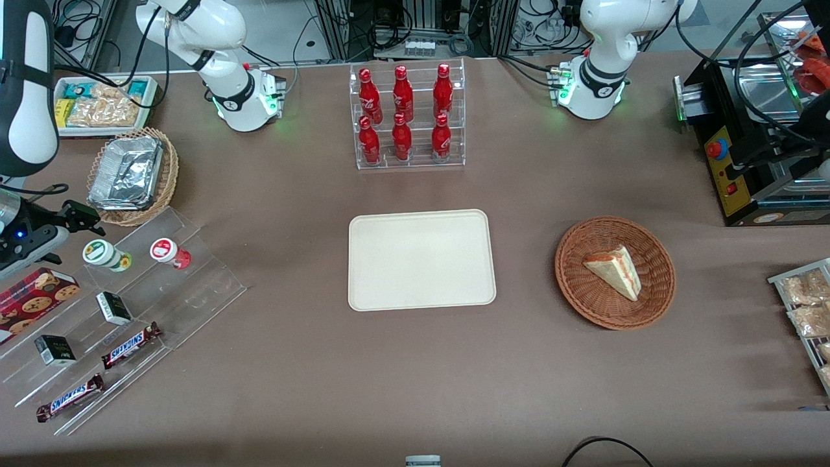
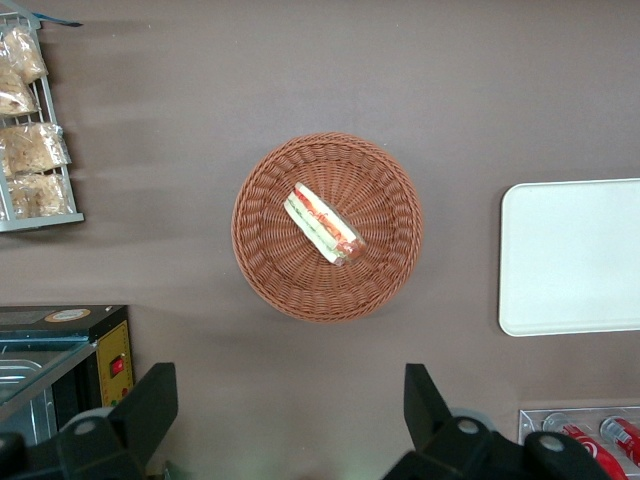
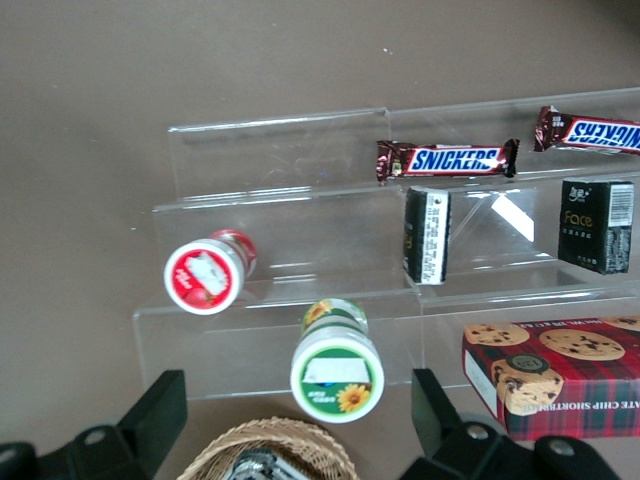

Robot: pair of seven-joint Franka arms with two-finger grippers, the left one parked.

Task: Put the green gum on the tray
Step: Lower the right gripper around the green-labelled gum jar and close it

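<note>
The green gum [image 1: 104,254], a small white bottle with a green-rimmed lid, stands on the top step of a clear acrylic shelf [image 1: 194,285] toward the working arm's end of the table. In the right wrist view the green gum [image 3: 337,372] shows lid-on, in line with the gap between the fingers. My gripper [image 1: 76,219] hovers close beside the bottle, open and empty; it also shows in the right wrist view [image 3: 298,425]. A similar red-lidded bottle [image 1: 170,252] [image 3: 205,277] stands beside the green gum. The cream tray [image 1: 421,259] [image 2: 570,255] lies bare at mid-table.
A wicker basket of foil containers [image 1: 133,175] [image 3: 265,450] sits right by the gripper. The shelf also holds Snickers bars [image 1: 130,345], black boxes [image 1: 113,307] and a cookie box [image 1: 32,295]. A soda bottle rack [image 1: 408,117] and a sandwich basket [image 1: 615,272] flank the tray.
</note>
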